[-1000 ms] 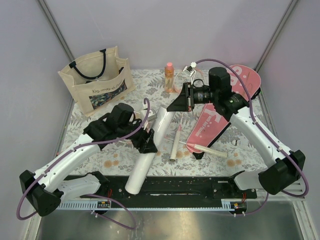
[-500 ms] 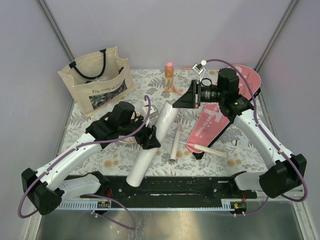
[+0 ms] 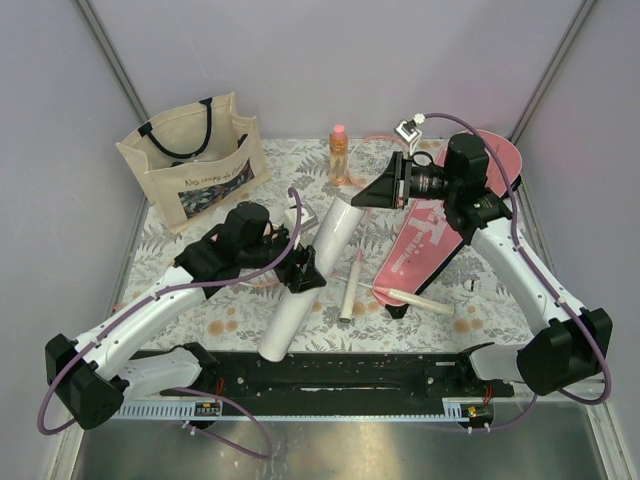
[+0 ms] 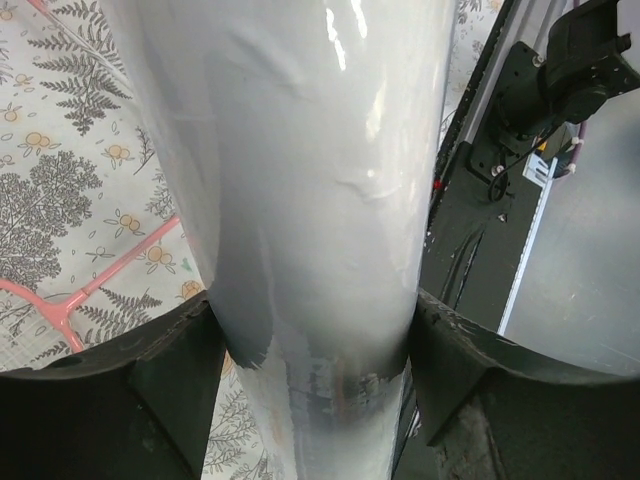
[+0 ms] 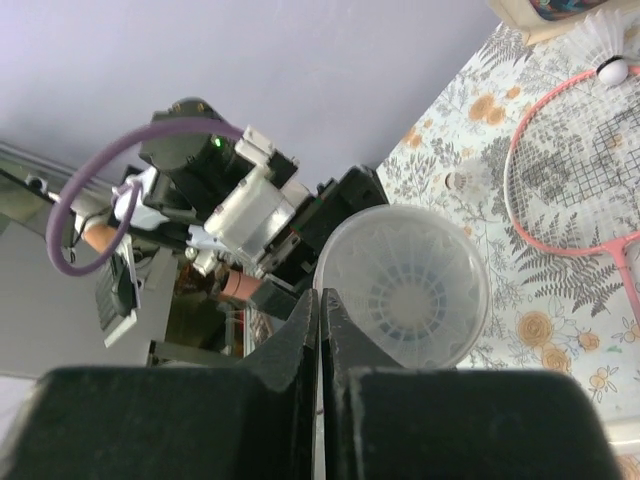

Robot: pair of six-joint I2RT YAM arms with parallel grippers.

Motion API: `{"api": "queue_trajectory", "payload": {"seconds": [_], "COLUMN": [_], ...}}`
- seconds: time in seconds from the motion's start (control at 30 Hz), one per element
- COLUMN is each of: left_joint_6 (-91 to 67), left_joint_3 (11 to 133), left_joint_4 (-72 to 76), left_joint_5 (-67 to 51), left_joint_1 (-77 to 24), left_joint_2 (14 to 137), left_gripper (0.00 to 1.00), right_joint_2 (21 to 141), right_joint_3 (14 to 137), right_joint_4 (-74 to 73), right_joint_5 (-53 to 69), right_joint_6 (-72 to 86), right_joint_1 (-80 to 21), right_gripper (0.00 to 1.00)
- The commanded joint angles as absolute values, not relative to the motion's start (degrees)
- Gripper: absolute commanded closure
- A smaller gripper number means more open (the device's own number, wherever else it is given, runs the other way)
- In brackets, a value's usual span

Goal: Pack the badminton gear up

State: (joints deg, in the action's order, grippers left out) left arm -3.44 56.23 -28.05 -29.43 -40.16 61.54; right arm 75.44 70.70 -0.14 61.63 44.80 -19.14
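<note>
Packing barely started: shuttlecock tube being held tilted up.
The left fingers are gripping it; right fingers closed at its open mouth; rackets, pink racket cover lying loose beside it.

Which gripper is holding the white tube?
The left gripper: it clamps the white tube mid-length, while the right gripper is shut beside the open end.

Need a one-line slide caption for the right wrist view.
Right gripper, shut, faces the open mouth of the white tube, a shuttlecock inside; pink racket lies on the floral table.
</note>
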Motion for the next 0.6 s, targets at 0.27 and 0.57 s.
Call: {"api": "queue_trajectory", "payload": {"seconds": [0.27,0.57], "left_joint_6": [-2.7,-4.7], "left_joint_3": [54.9,57.0], "left_joint_4": [-32.6,-33.9], "left_joint_5": [-23.6,-7.6], "left_joint_1": [-39.9,-39.8], "left_joint_2": [61.3,57.2], "left_gripper": [0.57,0.55], "right_joint_2": [76.0,75.8], "right_joint_3": [73.6,70.7], "right_joint_4": [7.7,-19.9], "right_joint_5": [59.9,27.5], "right_joint_6": [50.8,28.2], "right_joint_1": [-15.2,-15.2], "right_gripper": [1.0,1.0]}}
